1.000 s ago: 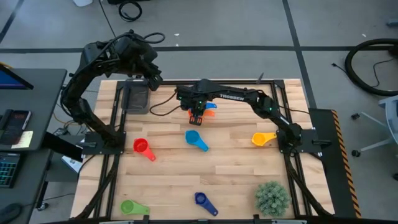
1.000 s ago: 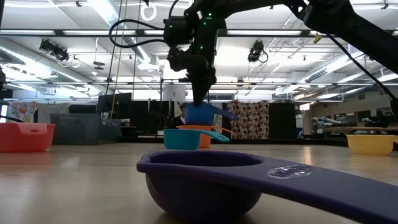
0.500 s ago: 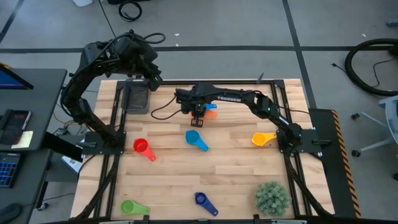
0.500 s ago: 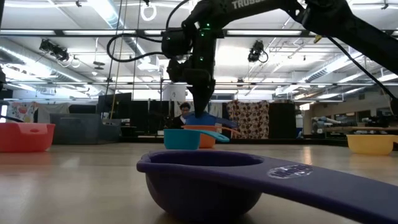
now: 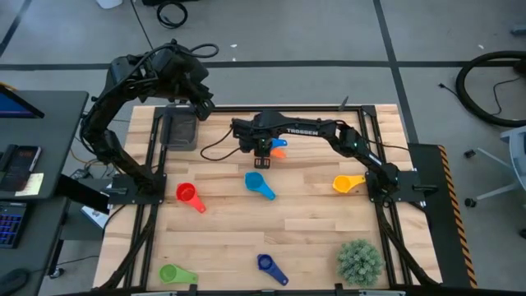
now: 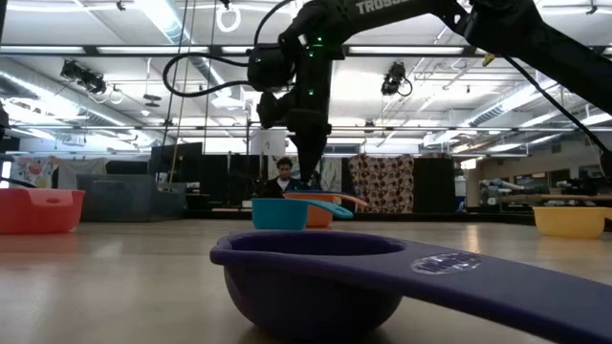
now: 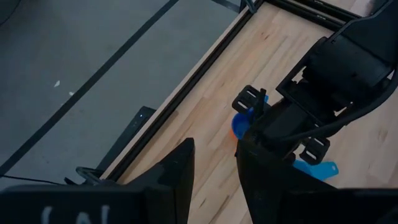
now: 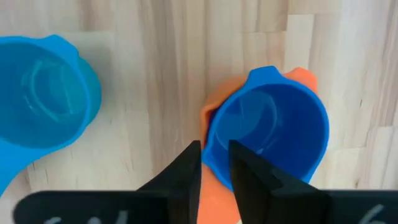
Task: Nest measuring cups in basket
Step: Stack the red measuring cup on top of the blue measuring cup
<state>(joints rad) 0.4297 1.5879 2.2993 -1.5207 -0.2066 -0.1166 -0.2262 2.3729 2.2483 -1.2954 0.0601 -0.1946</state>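
Blue cup seated in the orange one, mid-desk at the far side.

At far left the left gripper [image 5: 203, 105] hangs above the basket [image 5: 181, 130], jaws slightly parted on nothing, apparently waiting. Red cup [image 5: 188, 194] and green cup [image 5: 171, 273] lie loose on the left. At centre the right gripper [image 5: 261, 151], jaws a little apart, straddles the rim of the blue cup [image 8: 267, 129] nested in the orange cup [image 8: 214, 186]; whether it grips is unclear.

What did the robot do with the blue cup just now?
The right gripper lowered the blue cup into the orange cup and now its fingers are opening to let go. The left gripper stayed above the basket, and the other cups did not move.
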